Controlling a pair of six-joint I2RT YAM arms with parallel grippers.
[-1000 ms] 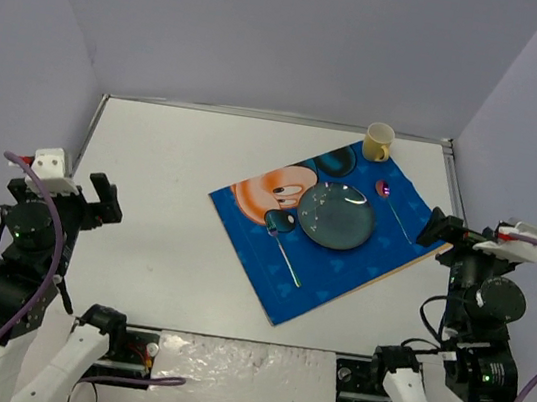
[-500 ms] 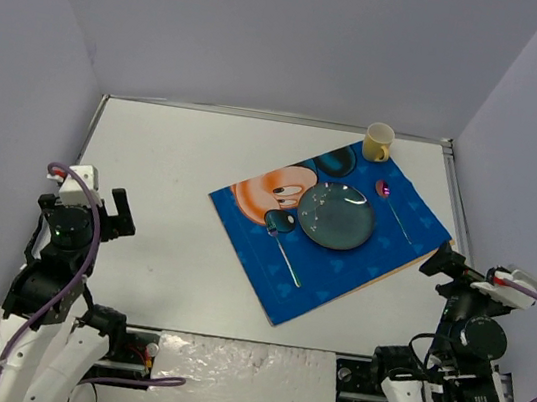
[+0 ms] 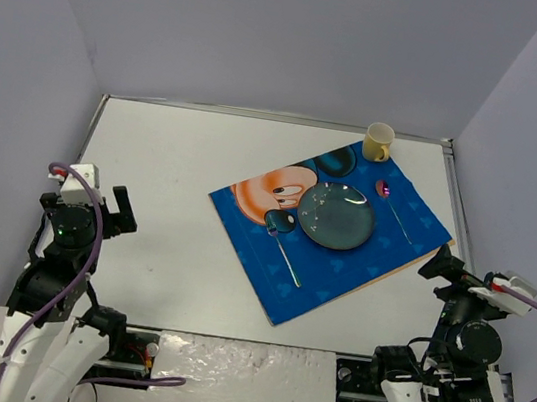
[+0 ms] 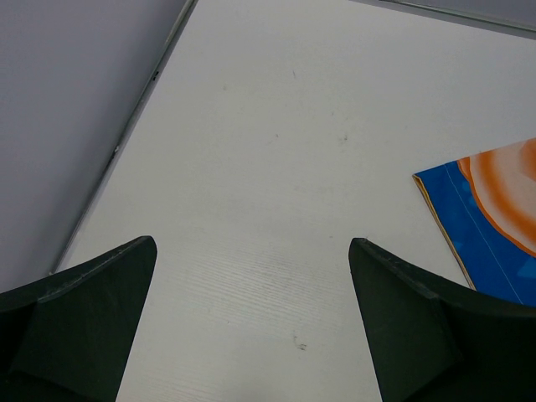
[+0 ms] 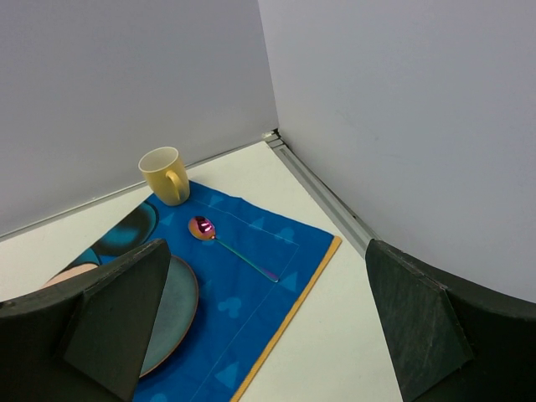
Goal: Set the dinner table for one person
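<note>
The white rectangular metal-rimmed tabletop (image 3: 174,157) fills the booth floor. It is judged rigid, fixed and smooth, and it offers nothing to grip. A blue cartoon-print placemat (image 3: 322,285) lies askew toward its far right corner. It carries a grey-blue glazed round plate (image 3: 336,215), a yellow ceramic mug (image 3: 378,142) and an iridescent metal spoon (image 3: 394,208). The plate is judged fragile and slick, so take it by the rim; take the mug by its handle. The left pincer (image 3: 114,208) at the left edge and the right pincer (image 3: 441,263) at the right edge are both released and empty.

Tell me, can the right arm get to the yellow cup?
Probably yes. The right gripper is open and empty, and the yellow cup stands upright at the placemat's far corner, on that arm's side. Only a flat spoon lies between them.
</note>
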